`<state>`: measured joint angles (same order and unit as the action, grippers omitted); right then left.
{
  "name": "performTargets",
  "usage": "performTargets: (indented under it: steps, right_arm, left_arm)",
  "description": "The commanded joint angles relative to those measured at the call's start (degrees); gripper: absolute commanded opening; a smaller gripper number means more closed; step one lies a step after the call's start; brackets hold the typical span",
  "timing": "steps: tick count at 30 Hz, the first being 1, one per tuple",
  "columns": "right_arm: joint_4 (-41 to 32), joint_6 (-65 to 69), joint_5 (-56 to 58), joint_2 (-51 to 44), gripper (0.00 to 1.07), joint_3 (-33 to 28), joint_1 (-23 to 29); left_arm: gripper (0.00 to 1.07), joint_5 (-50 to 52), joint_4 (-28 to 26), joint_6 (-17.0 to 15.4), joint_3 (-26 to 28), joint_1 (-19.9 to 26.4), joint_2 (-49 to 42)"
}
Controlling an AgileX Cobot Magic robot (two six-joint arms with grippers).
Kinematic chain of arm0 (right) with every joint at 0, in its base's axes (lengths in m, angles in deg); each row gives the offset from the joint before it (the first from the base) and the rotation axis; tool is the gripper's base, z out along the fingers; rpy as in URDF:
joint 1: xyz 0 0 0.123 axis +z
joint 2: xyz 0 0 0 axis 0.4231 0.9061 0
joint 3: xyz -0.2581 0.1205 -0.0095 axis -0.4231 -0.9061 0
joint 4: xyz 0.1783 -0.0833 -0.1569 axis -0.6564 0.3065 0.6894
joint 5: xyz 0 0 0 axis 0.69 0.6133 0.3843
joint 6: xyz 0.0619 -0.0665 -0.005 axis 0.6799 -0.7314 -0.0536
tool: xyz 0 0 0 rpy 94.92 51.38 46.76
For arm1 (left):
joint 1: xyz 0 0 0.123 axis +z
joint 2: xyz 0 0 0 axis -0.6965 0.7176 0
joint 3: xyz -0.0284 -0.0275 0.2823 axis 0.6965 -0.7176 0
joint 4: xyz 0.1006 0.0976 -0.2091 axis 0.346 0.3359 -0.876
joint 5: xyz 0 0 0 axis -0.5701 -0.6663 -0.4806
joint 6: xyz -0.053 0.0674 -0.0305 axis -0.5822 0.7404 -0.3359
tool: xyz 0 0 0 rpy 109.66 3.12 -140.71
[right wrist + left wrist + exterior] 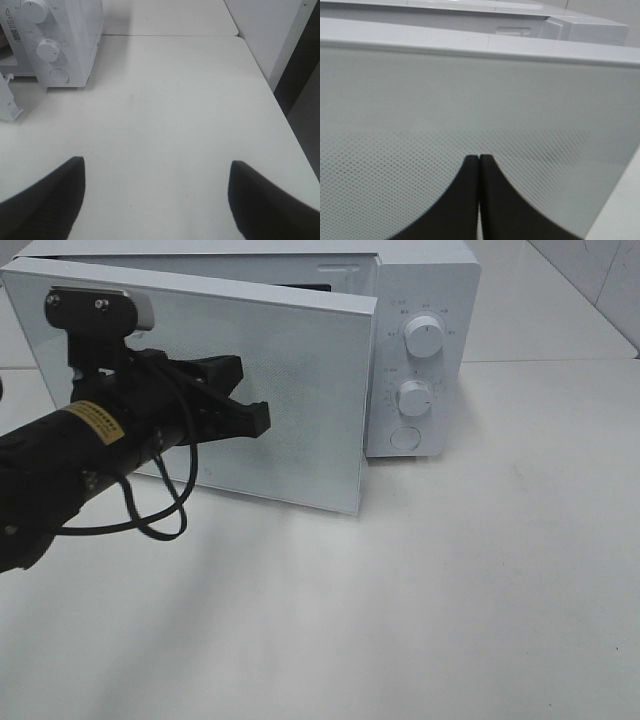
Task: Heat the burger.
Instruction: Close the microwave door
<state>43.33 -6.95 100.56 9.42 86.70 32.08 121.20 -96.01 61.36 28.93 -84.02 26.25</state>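
1. Closest to the high camera is the black left arm (pixel 60 460), with a loose cable (pixel 160 520) looping beneath it. It reaches in from the left side toward the white microwave (pixel 420 300).
2. Its left tool (pixel 262 418) is pinched fully together with nothing between the fingers. The tip sits right at the outer face of the microwave door (pixel 290 370), on the dotted window panel. I cannot say for sure whether it is pressing or just short of touching.
3. That door stands partly ajar: its free edge is swung out in front of the control panel.
4. On the panel I see an upper knob (pixel 424 338), a lower knob (pixel 414 398) and a round button (pixel 404 437), with nothing touching them.
5. Off to the right, the right tool (pixel 155 162) is spread wide and empty. It hangs over bare white counter (pixel 450 590), well apart from the microwave.
6. No view shows the burger. It is not on the visible counter, and the door hides the oven cavity, so I cannot tell whether it is inside.
7. My guess is that the step in hand is pushing the door shut with the closed left tool.
8. Next would be a steady push near the free edge until the door seats, then a turn of a knob to start heating, most likely by the free right tool.
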Motion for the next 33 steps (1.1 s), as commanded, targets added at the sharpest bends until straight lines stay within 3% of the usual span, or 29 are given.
performTargets:
  steps: [1, 8, 25, 27, 33]
  right_arm:
    - [0.17, -0.29, -0.34, -1.38, 0.74, 0.06, -0.23]
    - [0.17, -0.29, -0.34, -1.38, 0.74, 0.06, -0.23]
    - [0.17, -0.29, -0.34, -1.38, 0.74, 0.06, -0.23]
    - [0.17, -0.29, -0.34, -1.38, 0.74, 0.06, -0.23]
    - [0.17, -0.29, -0.34, -1.38, 0.74, 0.06, -0.23]
  left_arm:
    - [0.0, -2.29, -3.15, 1.26, 3.21, -1.15, 1.32]
    - [0.0, -6.93, -5.61, 4.81, 11.52, -1.55, 5.5]
    - [0.0, -7.79, -14.9, 10.77, 24.01, -1.55, 13.58]
    - [0.0, -8.37, -16.79, 13.64, 26.76, -1.38, 14.95]
    - [0.0, -9.57, -18.16, 16.21, 29.28, -1.38, 16.39]
